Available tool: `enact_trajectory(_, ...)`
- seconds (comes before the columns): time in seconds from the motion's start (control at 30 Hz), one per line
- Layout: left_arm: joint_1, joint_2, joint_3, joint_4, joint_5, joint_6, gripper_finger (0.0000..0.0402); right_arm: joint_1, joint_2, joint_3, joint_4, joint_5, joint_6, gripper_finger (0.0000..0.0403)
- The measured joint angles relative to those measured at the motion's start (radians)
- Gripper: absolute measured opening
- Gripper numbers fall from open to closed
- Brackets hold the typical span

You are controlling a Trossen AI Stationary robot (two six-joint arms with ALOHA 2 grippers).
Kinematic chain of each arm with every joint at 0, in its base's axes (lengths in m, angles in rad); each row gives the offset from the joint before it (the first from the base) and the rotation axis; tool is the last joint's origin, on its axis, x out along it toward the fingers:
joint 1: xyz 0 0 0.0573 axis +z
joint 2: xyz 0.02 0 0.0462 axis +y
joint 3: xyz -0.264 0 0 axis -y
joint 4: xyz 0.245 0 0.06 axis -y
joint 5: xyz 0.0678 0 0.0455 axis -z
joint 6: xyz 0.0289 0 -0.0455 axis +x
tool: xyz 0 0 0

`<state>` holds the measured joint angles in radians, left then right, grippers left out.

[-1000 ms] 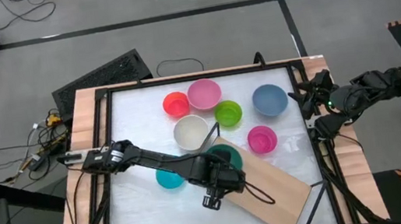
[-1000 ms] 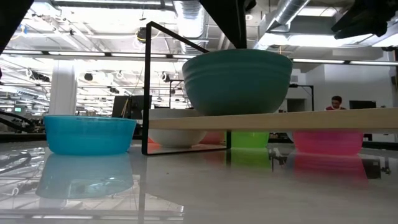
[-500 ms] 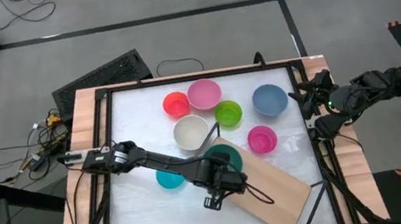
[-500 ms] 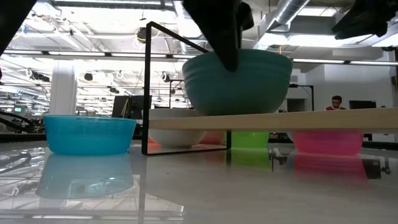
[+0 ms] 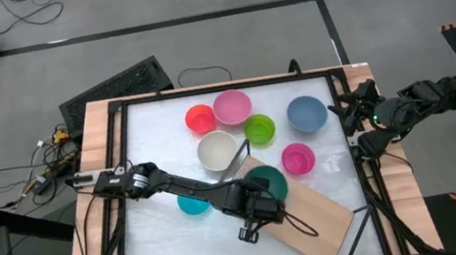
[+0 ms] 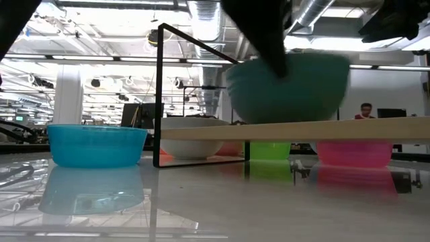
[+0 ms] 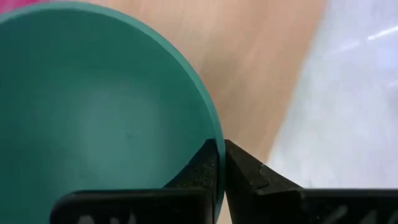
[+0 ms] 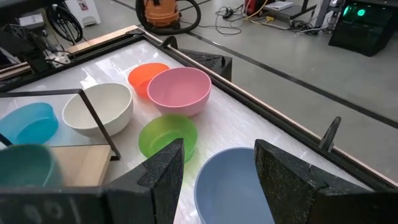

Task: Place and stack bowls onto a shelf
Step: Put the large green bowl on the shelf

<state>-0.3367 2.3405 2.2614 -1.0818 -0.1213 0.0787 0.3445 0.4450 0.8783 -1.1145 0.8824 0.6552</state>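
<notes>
A dark green bowl (image 5: pixel 266 183) sits on the light-wood shelf (image 5: pixel 316 213), which lies slantwise at the table's near middle. My left gripper (image 7: pixel 222 149) is shut on the bowl's rim at its near side. In the low view the green bowl (image 6: pixel 289 87) looks blurred, its base on the shelf board (image 6: pixel 349 128). My right gripper (image 8: pixel 214 168) waits open at the table's right edge, over the blue bowl (image 8: pixel 233 186). Red (image 5: pixel 200 119), pink (image 5: pixel 232 106), lime (image 5: pixel 259 128), white (image 5: pixel 217 150), magenta (image 5: pixel 298 159) and cyan (image 5: pixel 191 204) bowls rest on the tabletop. My left gripper pinches the green bowl's rim (image 7: pixel 214 127) at the bowl's near side, one finger (image 7: pixel 205 163) inside the bowl and one (image 7: pixel 245 171) outside. The fingers come steeply from above, slanting from the near side. The bowl stays upright with its base on the shelf board.
A thin black frame (image 6: pixel 160 94) stands up at the shelf's left end, with the white bowl behind it. The white tabletop has wooden edges (image 5: pixel 107 189) and black rails. Bare shelf board (image 5: pixel 326 221) stretches to the right of the green bowl.
My left gripper has come down onto the green bowl's near rim and shut on it. The bowl has slid a short way along the shelf, toward the table's right, and stays upright.
</notes>
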Motion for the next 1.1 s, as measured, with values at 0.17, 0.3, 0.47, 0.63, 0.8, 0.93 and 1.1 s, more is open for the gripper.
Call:
enact_trajectory(0.17, -0.003, 0.0, 0.023, 0.082, 0.178, 0.102, 0.0, 0.0, 0.0, 0.0, 0.0, 0.0, 0.0, 0.0221)
enact_trajectory(0.3, -0.003, 0.0, 0.034, 0.156, 0.242, 0.208, 0.0, 0.0, 0.0, 0.0, 0.0, 0.0, 0.0, 0.0221)
enact_trajectory(0.47, -0.001, 0.0, 0.034, 0.224, 0.215, 0.267, 0.0, 0.0, 0.0, 0.0, 0.0, -0.001, 0.001, 0.0221)
enact_trajectory(0.63, -0.001, 0.002, 0.034, 0.225, 0.212, 0.333, 0.0, 0.0, 0.0, 0.0, 0.0, -0.003, 0.002, 0.0221)
enact_trajectory(0.8, -0.002, 0.002, 0.034, 0.225, 0.213, 0.397, 0.0, 0.0, 0.0, 0.0, 0.0, -0.003, 0.002, 0.0221)
enact_trajectory(0.93, -0.003, 0.002, 0.034, 0.238, 0.192, 0.44, 0.0, 0.0, 0.0, 0.0, 0.0, -0.003, 0.002, 0.0221)
enact_trajectory(1.1, 0.003, 0.002, 0.034, 0.3, 0.173, 0.467, 0.0, 0.0, 0.0, 0.0, 0.0, -0.003, 0.002, 0.0221)
